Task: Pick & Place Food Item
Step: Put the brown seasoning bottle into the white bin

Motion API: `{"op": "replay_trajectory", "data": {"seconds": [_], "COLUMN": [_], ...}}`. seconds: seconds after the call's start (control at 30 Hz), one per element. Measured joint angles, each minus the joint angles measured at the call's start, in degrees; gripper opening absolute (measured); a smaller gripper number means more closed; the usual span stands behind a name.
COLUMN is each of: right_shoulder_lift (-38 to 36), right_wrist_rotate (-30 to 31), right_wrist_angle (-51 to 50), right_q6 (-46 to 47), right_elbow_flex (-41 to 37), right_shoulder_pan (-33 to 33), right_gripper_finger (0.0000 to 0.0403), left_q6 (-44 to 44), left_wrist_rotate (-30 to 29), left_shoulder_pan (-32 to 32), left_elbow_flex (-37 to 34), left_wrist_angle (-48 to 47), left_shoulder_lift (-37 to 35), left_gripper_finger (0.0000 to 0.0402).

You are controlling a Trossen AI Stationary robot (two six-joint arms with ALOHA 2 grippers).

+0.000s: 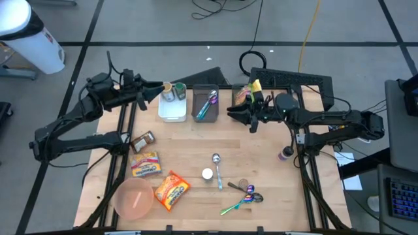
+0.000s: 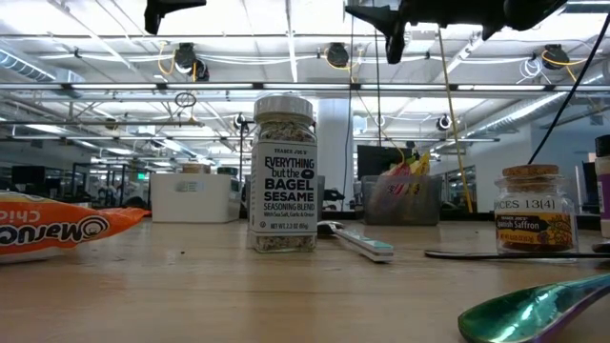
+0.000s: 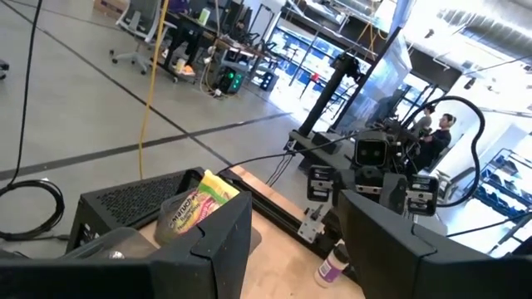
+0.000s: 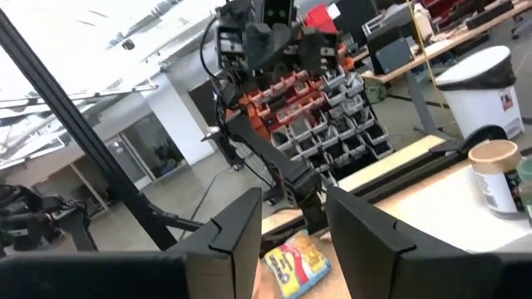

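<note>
High view: snack bag [image 1: 172,190] far from fingers [image 1: 236,112]

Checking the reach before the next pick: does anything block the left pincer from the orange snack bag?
Nothing visible stands in the way. The left pincer hangs open above the white bin; the orange snack bag lies uncovered, with other packets beside the path.

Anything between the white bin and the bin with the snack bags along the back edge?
Yes, in the high view: one dark bin holding cutlery stands between the white bin and the snack bin. Both grippers hover above that row.
</note>
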Motion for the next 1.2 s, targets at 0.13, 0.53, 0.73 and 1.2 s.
{"op": "replay_trajectory", "data": {"seconds": [0.13, 0.53, 0.73, 1.2], "right_shoulder_lift": [0.00, 0.00, 0.00, -0.02], "right_wrist_rotate": [-0.02, 0.26, 0.40, 2.74], "right_wrist_angle": [-2.52, -4.15, -1.11, -0.80], "right_q6": [2.70, 4.50, 6.64, 6.25], "right_elbow_flex": [0.00, 0.00, 0.04, 0.09], "right_shoulder_pan": [0.00, -0.01, -0.02, -0.02], "right_gripper_finger": [0.0128, 0.0128, 0.0128, 0.0128], "left_q6": [0.02, -0.05, -0.09, -0.13], "left_wrist_rotate": [-0.02, -0.02, -0.02, -0.02], "left_shoulder_pan": [0.00, 0.00, 0.00, 0.00], "left_elbow_flex": [0.00, 0.00, 0.00, 0.00], "left_wrist_angle": [0.00, 0.00, 0.00, 0.00], "left_shoulder_lift": [0.00, 0.00, 0.00, 0.00], "left_gripper_finger": [0.0186, 0.0186, 0.0186, 0.0186]}}
